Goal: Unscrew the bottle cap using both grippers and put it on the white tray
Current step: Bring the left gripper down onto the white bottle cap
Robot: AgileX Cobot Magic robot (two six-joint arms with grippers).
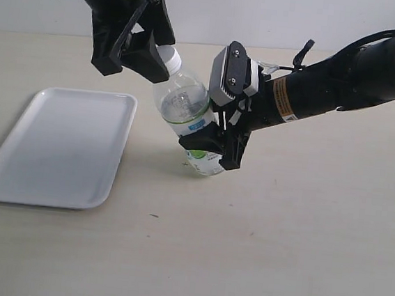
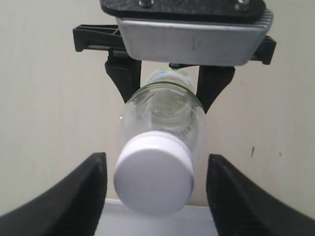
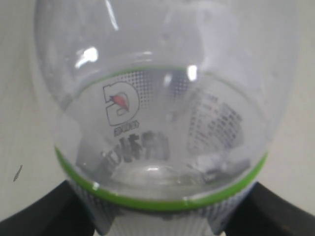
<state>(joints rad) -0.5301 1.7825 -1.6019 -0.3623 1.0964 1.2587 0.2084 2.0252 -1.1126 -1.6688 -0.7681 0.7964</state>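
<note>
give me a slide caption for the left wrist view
Open left gripper flanks the bottle cap without touching it; the right gripper clamps the bottle lower down.

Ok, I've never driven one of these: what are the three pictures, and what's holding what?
A robot with two black arms, each ending in a gripper. The exterior view shows the whole table; the other two come from cameras on the wrists. The right gripper clamps the tilted clear bottle by its label. The left gripper brackets the white cap, jaws open, gaps on both sides. A white tray lies on the table beside the bottle.
</note>
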